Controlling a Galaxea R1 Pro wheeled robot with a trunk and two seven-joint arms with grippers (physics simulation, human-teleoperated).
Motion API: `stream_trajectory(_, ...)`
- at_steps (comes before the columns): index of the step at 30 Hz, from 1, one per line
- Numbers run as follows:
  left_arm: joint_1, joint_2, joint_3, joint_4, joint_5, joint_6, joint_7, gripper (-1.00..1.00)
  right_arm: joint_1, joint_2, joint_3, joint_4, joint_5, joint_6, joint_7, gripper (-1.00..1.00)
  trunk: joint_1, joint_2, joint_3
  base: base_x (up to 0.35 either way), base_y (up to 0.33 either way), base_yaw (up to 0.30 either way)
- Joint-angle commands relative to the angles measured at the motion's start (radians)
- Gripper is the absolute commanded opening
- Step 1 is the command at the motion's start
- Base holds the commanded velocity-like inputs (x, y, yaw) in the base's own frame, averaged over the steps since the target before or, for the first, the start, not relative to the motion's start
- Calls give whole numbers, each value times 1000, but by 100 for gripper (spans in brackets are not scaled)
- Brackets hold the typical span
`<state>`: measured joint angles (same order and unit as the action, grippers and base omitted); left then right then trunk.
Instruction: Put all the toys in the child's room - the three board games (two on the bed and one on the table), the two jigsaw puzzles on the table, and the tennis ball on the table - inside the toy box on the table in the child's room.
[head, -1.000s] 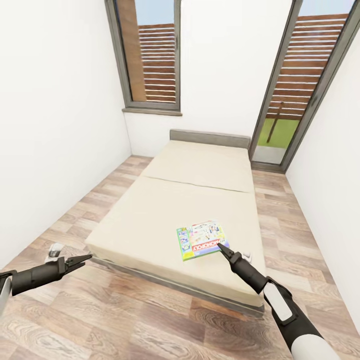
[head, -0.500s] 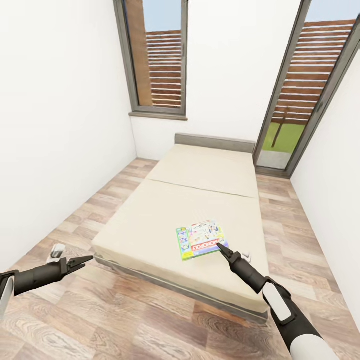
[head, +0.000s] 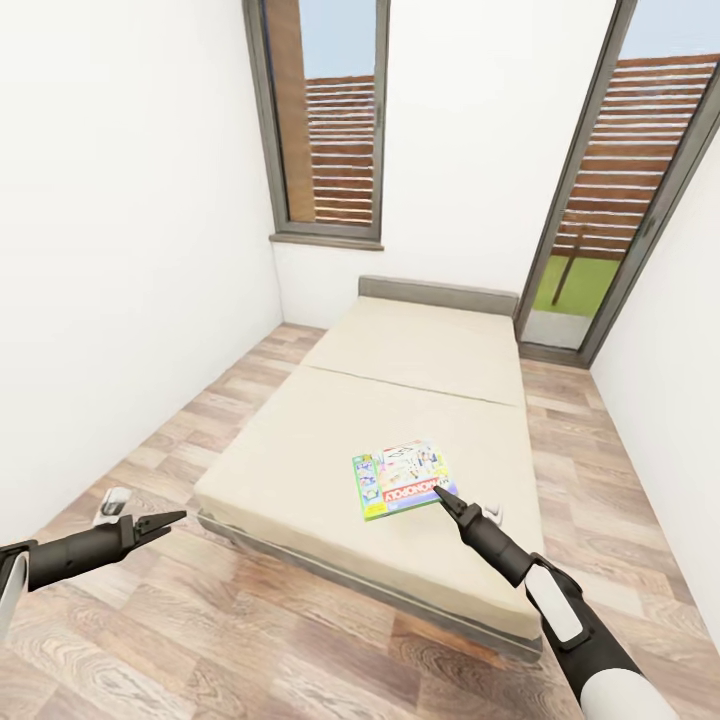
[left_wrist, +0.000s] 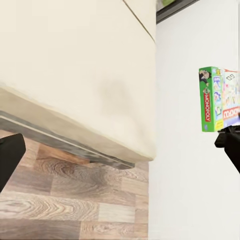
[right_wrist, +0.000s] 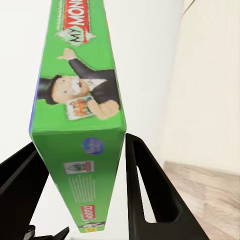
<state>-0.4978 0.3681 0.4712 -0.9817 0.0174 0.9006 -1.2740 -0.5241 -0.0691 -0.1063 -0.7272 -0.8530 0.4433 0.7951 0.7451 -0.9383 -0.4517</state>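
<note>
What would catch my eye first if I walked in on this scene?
The bright green-and-white board game, held edge-on in the right hand above the near part of the bed. That beige bed stretches toward two tall windows, while the left hand hangs over the wood floor.

The head view looks down from high at the bed (head: 400, 420), headboard at 12 o'clock. The right wrist view sits close against the board game (right_wrist: 80, 125); the left wrist view shares it farther off.
</note>
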Motion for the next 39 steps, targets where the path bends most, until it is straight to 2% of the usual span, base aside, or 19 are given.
stream_trajectory(1, -1, 0, -1, 0, 2, 10, -3, 100, 0, 0, -1, 0, -6, 8, 1, -100, 0, -1, 1, 0, 0, 95)
stream_trajectory(11, -1, 0, -3, 0, 2, 11, 0, 100, 0, 1, -1, 0, -6, -14, 2, -100, 0, -1, 17, 0, -44, 98)
stream_trajectory(25, -1, -1, -5, 0, 1, 11, 2, 100, 0, 7, -1, -3, -6, -16, -16, -100, 0, -1, 36, 0, -268, 168)
stream_trajectory(39, -1, -2, -5, 0, 3, 11, 1, 100, 0, 9, 2, -5, -6, -16, -25, -100, 0, -1, 46, 0, -22, 185)
